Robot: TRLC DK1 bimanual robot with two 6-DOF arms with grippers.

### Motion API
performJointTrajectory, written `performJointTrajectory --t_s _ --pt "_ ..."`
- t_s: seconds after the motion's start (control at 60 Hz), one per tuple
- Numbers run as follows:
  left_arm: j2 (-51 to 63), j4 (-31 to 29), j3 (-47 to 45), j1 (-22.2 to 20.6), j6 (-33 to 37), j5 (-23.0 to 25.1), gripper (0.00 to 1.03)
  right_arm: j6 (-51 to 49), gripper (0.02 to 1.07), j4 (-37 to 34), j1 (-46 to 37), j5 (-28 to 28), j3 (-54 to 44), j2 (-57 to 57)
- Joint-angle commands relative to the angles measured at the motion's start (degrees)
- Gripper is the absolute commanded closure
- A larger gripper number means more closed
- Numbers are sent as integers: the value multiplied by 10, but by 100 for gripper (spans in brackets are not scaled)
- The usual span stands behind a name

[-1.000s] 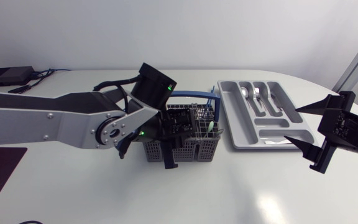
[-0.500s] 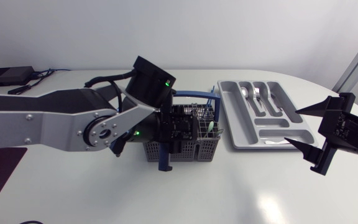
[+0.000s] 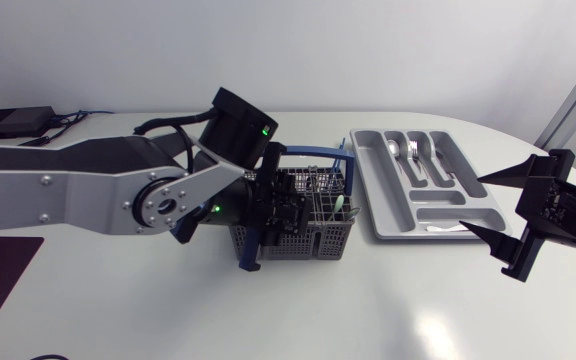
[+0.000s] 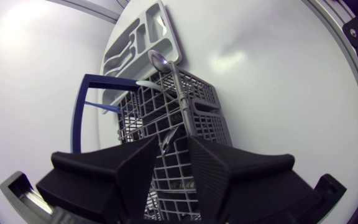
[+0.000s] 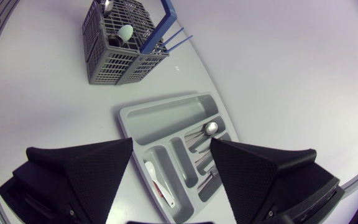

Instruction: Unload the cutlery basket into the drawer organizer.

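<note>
The cutlery basket point(image 3: 298, 240) is a grey plastic lattice with a blue handle point(image 4: 82, 112). It stands near the middle of the white table point(image 3: 418, 300), just left of the drawer organizer point(image 3: 368, 190). Our left arm comes in over it, and the left gripper point(image 4: 173, 146) hangs at its left end. A metal spoon point(image 4: 178, 99) stands in the basket's right end, bowl up and handle down in the basket, away from that gripper. It is not clamped. A pale green spoon bowl point(image 5: 125, 31) pokes up at the basket's right end.

The organizer is a light grey tray. Metal cutlery point(image 3: 413, 155) lies in its long compartments and a white piece point(image 3: 448, 228) in the cross compartment.

Our right gripper point(image 5: 171, 142) hovers right of the organizer with its fingers spread wide, holding nothing.

A black box point(image 3: 13, 122) with cables sits at the table's far left corner.
</note>
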Motion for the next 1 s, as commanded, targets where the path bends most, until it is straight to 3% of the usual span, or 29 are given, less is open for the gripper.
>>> performJointTrajectory --t_s 0.0,0.183,0.367,0.983 --pt "17 -5 23 3 34 1 72 -12 17 -3 -3 -6 -10 5" --pt "34 -4 33 4 44 1 80 -14 17 0 -5 -6 -11 6" --pt "47 2 34 3 57 1 100 -16 17 1 -11 -9 -11 8" --pt "-4 0 27 5 56 -12 100 -19 17 -2 -11 -12 -18 2"
